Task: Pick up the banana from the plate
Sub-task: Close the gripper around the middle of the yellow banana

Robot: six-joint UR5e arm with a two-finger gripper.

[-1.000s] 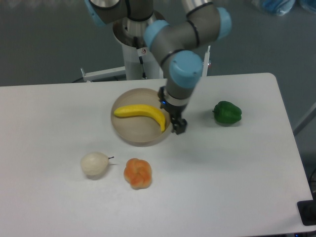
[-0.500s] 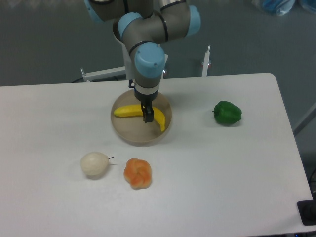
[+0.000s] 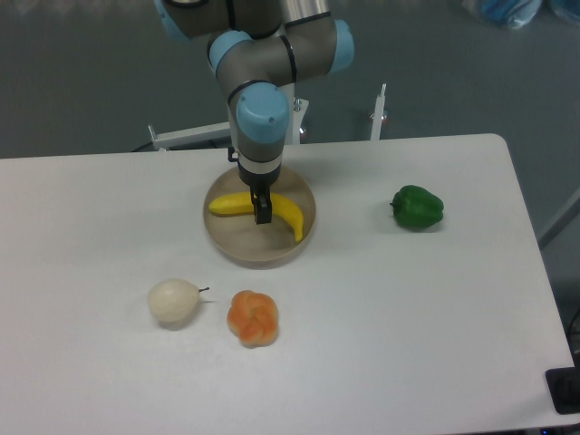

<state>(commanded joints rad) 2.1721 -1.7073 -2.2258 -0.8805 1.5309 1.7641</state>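
Gripper [image 3: 263, 215] is shifted left onto banana [image 3: 288, 214] mid-span in plate [image 3: 227, 243]; jaw state can't be told. Straddle squarely before closing.

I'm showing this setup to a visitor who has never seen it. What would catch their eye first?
Probably the bright yellow banana lying in the round tan plate at the table's middle rear, with the gripper of the grey and blue arm right over its middle. Next come the green pepper to the right, and the orange fruit and pale fruit side by side nearer the front.
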